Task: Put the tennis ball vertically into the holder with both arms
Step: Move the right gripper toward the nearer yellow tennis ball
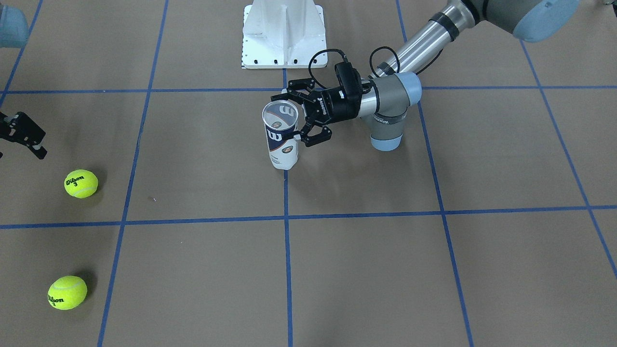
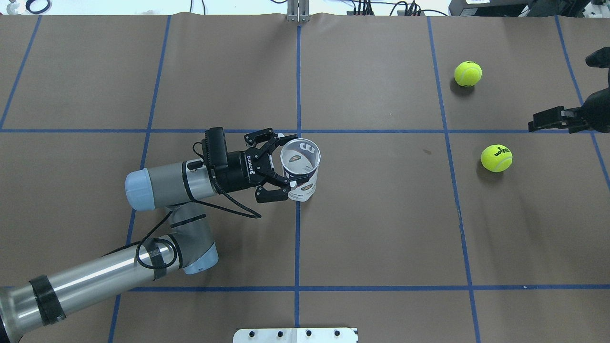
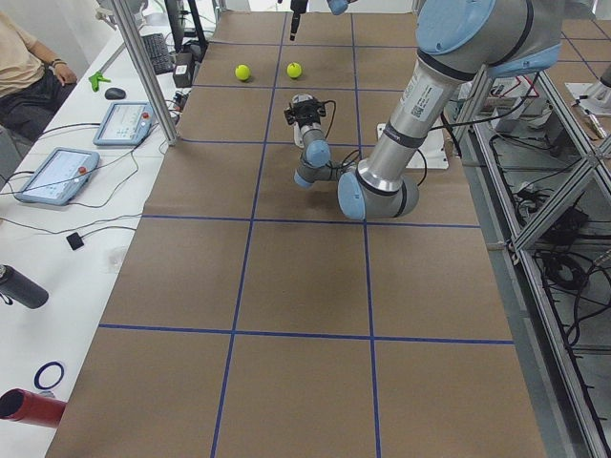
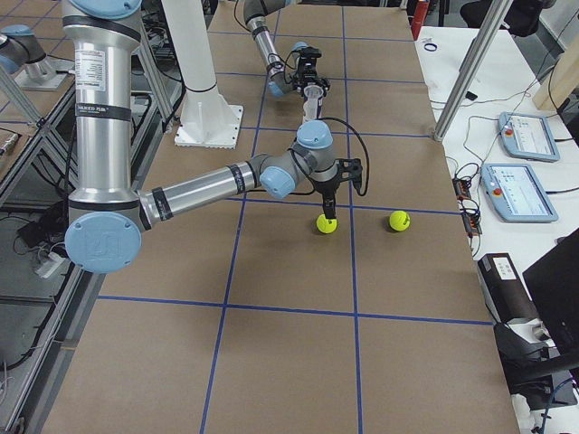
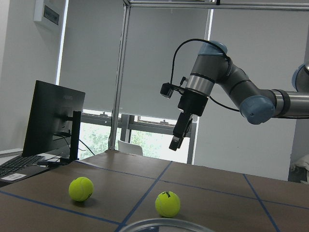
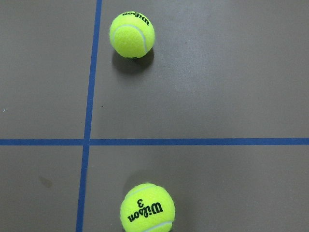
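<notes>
The holder [image 1: 282, 137] is a clear can with a white and navy "W" label. It stands upright and empty near the table's middle, and also shows in the overhead view [image 2: 301, 169]. My left gripper [image 2: 280, 165] is open and lies level, with its fingertips on either side of the can's near wall. Two yellow tennis balls lie on the table, one near [image 2: 496, 158] and one far [image 2: 468, 73]. My right gripper [image 2: 548, 119] hangs above the table beside the near ball. It looks open and empty. The right wrist view shows both balls, the near one [image 6: 147, 209] and the far one [image 6: 132, 35].
The white pedestal base [image 1: 282, 33] stands on the robot's side of the can. Blue tape lines grid the brown table [image 2: 381, 228]. Tablets and cables lie on a side bench [image 3: 57, 172] past the table's edge.
</notes>
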`<state>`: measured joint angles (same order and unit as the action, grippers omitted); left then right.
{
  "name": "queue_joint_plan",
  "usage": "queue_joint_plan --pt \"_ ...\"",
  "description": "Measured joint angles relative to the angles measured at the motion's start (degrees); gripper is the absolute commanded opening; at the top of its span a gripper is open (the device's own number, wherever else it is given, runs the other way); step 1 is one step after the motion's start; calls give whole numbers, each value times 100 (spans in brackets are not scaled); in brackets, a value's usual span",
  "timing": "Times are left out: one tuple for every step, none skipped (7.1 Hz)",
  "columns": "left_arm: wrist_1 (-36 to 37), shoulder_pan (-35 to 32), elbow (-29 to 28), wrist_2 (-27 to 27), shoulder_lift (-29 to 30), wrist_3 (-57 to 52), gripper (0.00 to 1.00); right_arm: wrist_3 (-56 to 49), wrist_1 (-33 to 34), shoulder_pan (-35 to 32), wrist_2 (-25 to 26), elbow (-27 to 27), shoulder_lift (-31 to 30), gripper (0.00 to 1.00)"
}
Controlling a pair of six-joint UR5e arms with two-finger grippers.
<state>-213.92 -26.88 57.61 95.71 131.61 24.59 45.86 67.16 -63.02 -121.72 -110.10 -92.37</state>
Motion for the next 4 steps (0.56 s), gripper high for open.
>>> queue_joint_plan --pt "1 21 -5 0 -19 -4 99 -2 -1 0 -6 -2 0 100" --pt "5 40 -9 -2 -23 -10 98 0 -1 0 -8 -3 0 100" --pt "7 52 -11 -6 -21 -18 93 1 -1 0 -11 -3 0 100" --pt "10 59 -11 -8 -17 -24 86 2 -1 -2 -15 -3 0 100"
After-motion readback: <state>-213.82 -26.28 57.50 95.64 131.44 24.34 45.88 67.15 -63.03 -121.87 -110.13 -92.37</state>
